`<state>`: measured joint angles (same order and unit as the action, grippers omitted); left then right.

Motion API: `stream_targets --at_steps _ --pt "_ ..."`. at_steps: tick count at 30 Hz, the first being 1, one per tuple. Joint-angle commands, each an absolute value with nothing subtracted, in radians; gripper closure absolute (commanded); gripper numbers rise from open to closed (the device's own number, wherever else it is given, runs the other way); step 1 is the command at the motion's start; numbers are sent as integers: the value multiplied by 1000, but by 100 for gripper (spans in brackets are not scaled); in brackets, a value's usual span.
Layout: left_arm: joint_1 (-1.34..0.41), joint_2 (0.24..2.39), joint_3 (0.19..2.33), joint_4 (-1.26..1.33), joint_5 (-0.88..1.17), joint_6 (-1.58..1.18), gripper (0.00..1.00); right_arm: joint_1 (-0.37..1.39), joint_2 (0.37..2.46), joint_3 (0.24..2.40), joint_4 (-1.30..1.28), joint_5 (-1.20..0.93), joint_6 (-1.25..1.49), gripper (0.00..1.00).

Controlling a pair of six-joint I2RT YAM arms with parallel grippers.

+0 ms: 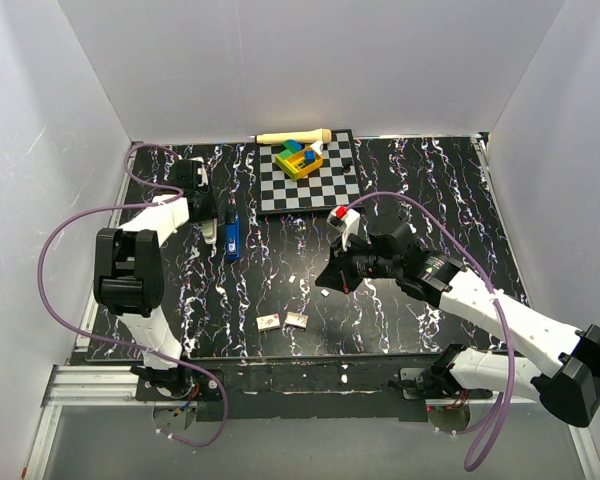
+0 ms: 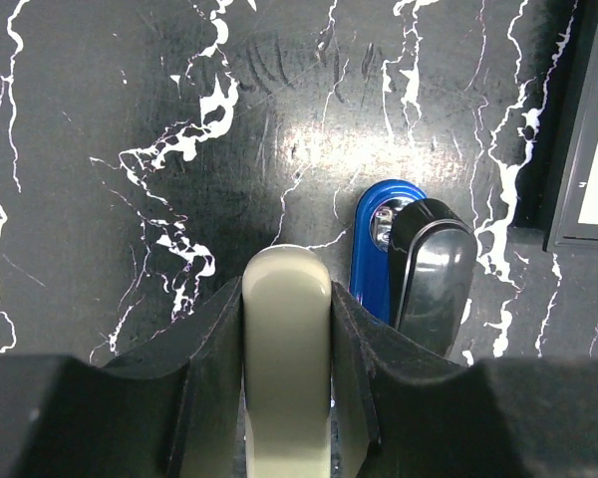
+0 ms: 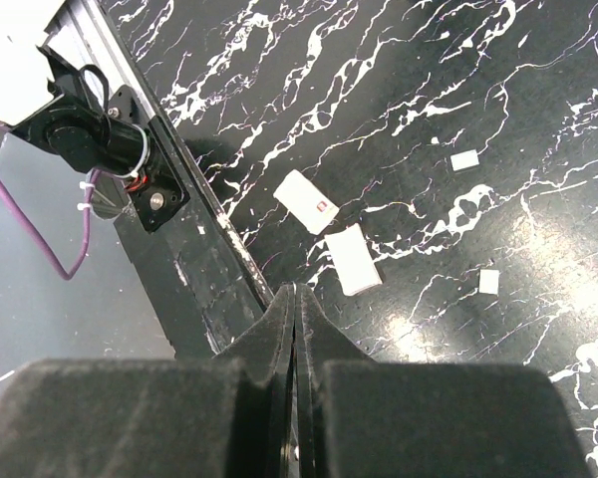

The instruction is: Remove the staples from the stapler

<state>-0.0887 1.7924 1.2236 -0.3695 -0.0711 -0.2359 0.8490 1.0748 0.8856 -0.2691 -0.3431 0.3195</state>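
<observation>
The left gripper (image 2: 286, 294) pinches a pale rounded piece (image 2: 286, 349) just beside the stapler (image 2: 377, 249), probably light, stiff and slick, best grasped across its narrow sides, while the right gripper (image 3: 295, 294) is pressed together, empty.

In your left wrist view, the rear of the stapler (image 2: 377, 259) is hidden behind the left hand (image 2: 286, 299). A black part (image 2: 434, 274) covers much of its blue side. The pale bar (image 2: 286, 398) between that hand's fingers runs off the bottom edge, so you can't tell what it is. The board (image 2: 590, 129) is cut off by the right edge.

From above, the scraps (image 1: 269, 321) on the table (image 1: 450, 200) are too small for you to identify. The mark on one is unreadable in the right wrist view too. There the right hand (image 3: 295, 319) is a blurred dark mass along the bottom edge.
</observation>
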Motion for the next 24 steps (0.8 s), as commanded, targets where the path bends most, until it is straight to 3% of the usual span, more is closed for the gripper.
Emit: stream_targets --at_steps 1,9,21,24 --pt "-86 1784 1224 -305 -81 -221 84 848 1081 887 -222 -348 327 99" --pt "-86 1821 1241 -287 -89 -206 61 848 1092 897 -247 -344 316 99" --pt "-86 1803 1232 -252 -107 -221 53 848 1094 911 -273 -336 313 99" --pt "-86 1744 1229 -256 -95 -224 51 848 1106 926 -287 -333 313 94"
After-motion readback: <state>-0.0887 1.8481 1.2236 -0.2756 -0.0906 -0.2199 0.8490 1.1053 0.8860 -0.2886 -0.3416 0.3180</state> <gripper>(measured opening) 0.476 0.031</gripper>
